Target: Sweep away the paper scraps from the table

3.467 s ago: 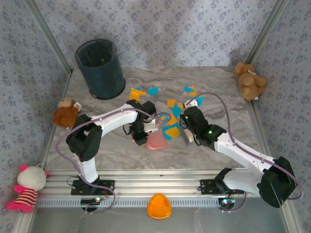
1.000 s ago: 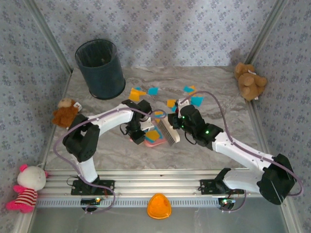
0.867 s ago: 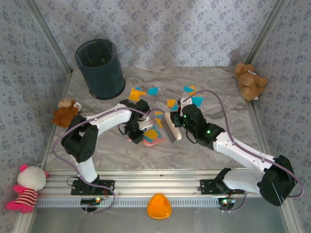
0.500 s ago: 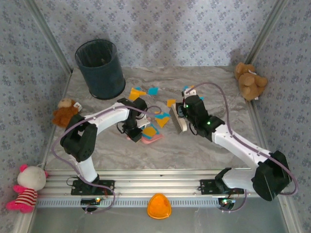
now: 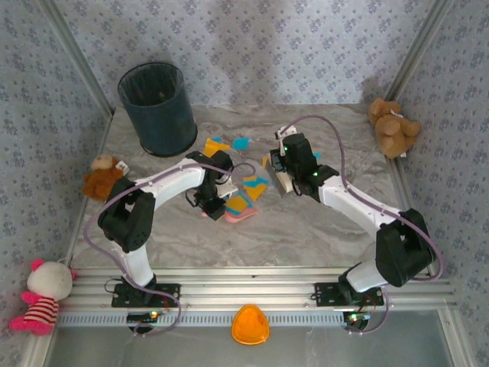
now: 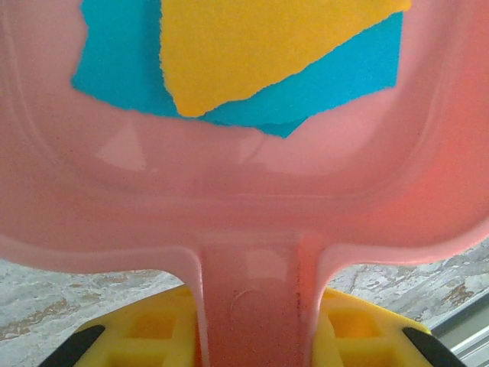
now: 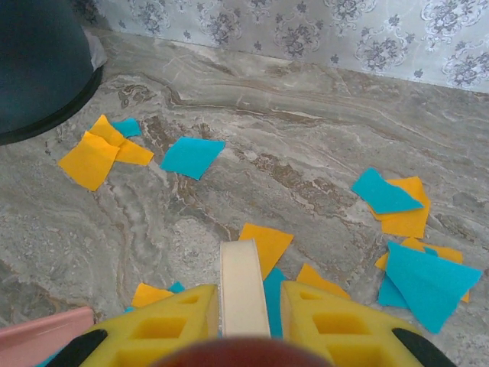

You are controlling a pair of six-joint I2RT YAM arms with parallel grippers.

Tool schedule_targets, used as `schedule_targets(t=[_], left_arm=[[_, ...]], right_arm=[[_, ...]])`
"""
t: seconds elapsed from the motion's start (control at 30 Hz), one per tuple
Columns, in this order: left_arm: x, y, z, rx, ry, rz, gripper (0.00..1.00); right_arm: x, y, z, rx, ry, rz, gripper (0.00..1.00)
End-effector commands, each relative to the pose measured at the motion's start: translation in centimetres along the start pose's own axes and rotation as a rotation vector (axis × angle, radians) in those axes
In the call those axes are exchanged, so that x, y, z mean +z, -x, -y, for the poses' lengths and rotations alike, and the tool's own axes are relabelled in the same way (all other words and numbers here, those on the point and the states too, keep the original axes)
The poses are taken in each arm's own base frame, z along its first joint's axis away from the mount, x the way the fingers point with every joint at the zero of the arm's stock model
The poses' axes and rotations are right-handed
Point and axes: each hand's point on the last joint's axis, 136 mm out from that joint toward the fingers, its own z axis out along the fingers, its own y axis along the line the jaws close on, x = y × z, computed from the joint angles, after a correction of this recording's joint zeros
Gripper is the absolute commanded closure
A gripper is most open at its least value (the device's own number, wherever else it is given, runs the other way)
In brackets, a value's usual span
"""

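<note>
Few orange-blue paper scraps point(image 6: 252, 46) in pink plastic dustpan point(image 6: 244, 206), left gripper point(image 6: 252, 332) clamping its handle; right gripper point(image 7: 244, 313) clamps cream brush handle point(image 7: 243, 279); most scraps lie toward grey marble table's point(image 7: 321, 107) far edge.

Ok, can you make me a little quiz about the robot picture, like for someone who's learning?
1. True or false: the pink plastic dustpan is empty.
2. What does the right gripper hold? A) a cream brush B) a sponge C) a cup
3. Fill in: the loose paper scraps on the grey marble table are orange and ____.

Key: 1 false, orange and blue scraps lie in it. 2 A. 3 blue.
</note>
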Motion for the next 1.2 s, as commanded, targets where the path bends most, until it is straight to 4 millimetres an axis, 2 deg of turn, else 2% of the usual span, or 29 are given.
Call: schedule_targets(t=[0.0,0.23,0.6,0.93,1.17], left_arm=[[-0.1,-0.1,-0.3,-0.017,0.002,-0.026,1.00],[0.4,0.0,-0.2,-0.012,-0.007,-0.039,1.00],[0.8,0.5,-0.3,-0.015,-0.014,-0.042,1.00],[1.0,0.5,-0.2,-0.012,-0.018,-0.041,1.00],[1.0,0.6,-0.2,-0.011,-0.020,-0.035,1.00]], right_arm=[[0.3,2.8,-0.6,-0.025,0.006,0.067,1.00],[1.5,1.5,-1.7,-0.104,-0.028,0.006,1.00],[2.2,-0.5,-3.4,-0.160,0.002,-0.064,1.00],[0.9,-0.9,-6.1,-0.121,0.136,-0.071,1.00],[-0.3,-0.5,-7.1,-0.068,0.211,-0.058,1.00]])
